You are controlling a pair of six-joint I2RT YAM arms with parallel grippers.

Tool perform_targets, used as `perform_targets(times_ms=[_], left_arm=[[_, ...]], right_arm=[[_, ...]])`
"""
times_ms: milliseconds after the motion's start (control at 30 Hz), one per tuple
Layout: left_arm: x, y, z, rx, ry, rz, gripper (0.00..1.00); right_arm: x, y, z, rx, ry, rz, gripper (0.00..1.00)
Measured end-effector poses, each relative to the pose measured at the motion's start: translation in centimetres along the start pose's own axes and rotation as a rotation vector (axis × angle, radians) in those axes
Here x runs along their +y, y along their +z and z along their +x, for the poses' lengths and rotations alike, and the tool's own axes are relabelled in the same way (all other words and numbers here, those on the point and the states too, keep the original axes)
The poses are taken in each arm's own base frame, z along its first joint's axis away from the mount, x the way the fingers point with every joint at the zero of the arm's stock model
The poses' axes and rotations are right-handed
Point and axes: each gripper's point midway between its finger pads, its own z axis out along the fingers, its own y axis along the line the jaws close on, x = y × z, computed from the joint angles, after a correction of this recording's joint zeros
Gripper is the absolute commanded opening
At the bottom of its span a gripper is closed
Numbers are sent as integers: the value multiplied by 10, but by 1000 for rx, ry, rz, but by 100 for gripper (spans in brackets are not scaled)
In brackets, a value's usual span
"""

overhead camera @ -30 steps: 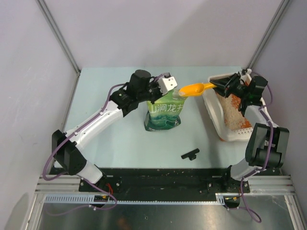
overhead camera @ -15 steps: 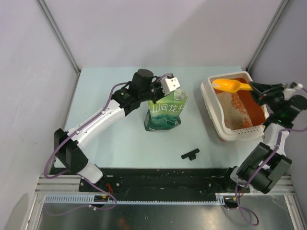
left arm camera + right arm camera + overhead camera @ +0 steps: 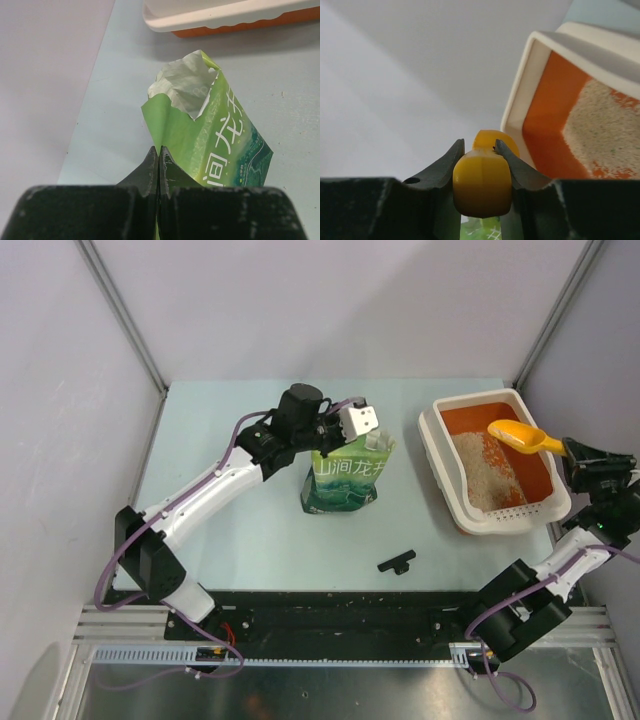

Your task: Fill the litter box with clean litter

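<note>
Desk [image 3: 220,455]: pale blue-green surface filling the middle of the overhead view.
Litter box [image 3: 437,443]: long white tray with an orange inside, on the right side of the desk.
Clean litter [image 3: 482,472]: pale beige heap in the middle and lower part of the tray; the upper part shows bare orange.
Scoop [image 3: 520,435]: orange-yellow, its bowl over the tray's upper right part.
Right fingers [image 3: 572,449]: at the right edge, clamped on the scoop's handle.
Green bag [image 3: 342,483]: upright at the centre of the overhead view, top torn open, well apart from the tray.
Left fingers [image 3: 158,159]: pressed together, pinching the bag's top edge.
Small black part [image 3: 396,561]: lies on the desk below the bag, near the bottom edge.
</note>
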Motion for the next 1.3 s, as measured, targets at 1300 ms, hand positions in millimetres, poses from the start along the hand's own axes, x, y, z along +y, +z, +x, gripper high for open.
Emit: perform_targets(times_ms=[1300], left_arm=[[-10,-1,-1,-40,-52,62,0]], right_arm=[[13,17,70,113,-1044,236,0]])
